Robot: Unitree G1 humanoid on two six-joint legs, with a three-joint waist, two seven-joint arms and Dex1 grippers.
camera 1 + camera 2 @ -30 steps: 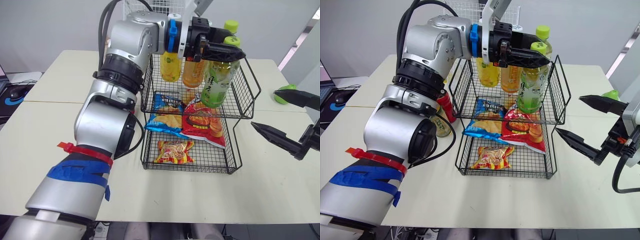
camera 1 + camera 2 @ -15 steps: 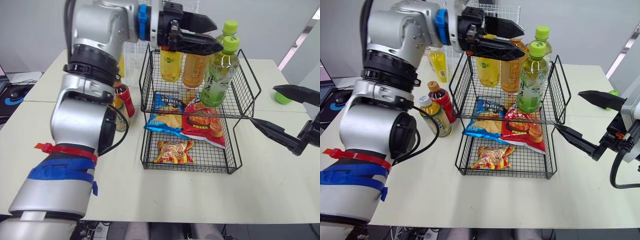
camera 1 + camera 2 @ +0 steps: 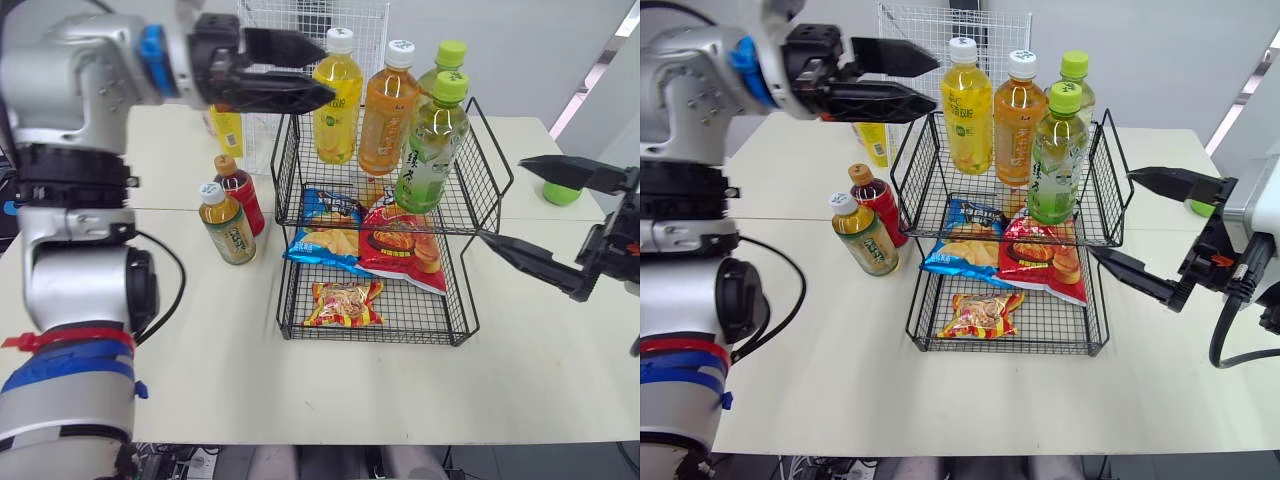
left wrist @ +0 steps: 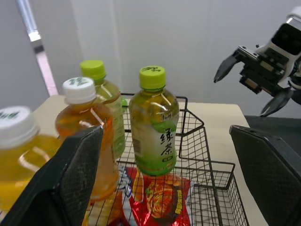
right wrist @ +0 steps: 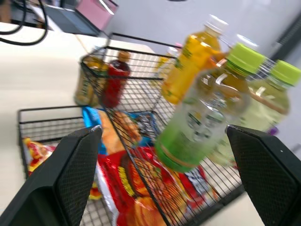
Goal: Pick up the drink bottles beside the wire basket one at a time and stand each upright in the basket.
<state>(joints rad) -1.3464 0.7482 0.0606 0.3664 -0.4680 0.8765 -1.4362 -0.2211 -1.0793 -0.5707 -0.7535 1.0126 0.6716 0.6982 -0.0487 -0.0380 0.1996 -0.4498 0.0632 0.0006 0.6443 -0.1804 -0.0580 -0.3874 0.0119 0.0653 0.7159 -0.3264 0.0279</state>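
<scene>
1. The wire basket (image 3: 400, 342) has two tiers and sits mid-table (image 3: 350, 395).
2. Four drink bottles stand upright in its top tier. From left to right they are a yellow drink (image 3: 335, 105) with a white cap, an orange tea (image 3: 385, 115) with a white cap, and two green-capped teas.
3. The near green tea (image 3: 428, 150) carries a label reading 绿茶. The far green tea (image 3: 447, 58) stands just behind it.
4. Four bottles stand upright on the table left of the basket: a dark red bottle (image 3: 240, 195), a white-capped tea bottle (image 3: 226, 225) just in front of it, and a yellow bottle (image 3: 228, 130) and a pink-capped one farther back. Their labels are too small to read.
5. The lower tier holds a blue chip bag (image 3: 325, 235) and a red snack bag (image 3: 405, 248). A small snack packet (image 3: 345, 303) lies on the bottom shelf.
6. The left gripper (image 3: 322, 70) hangs high at the basket's far left corner, fingers spread and empty.
7. The right gripper (image 3: 500, 198) hovers at the basket's right side, fingers spread wide and holding nothing.
</scene>
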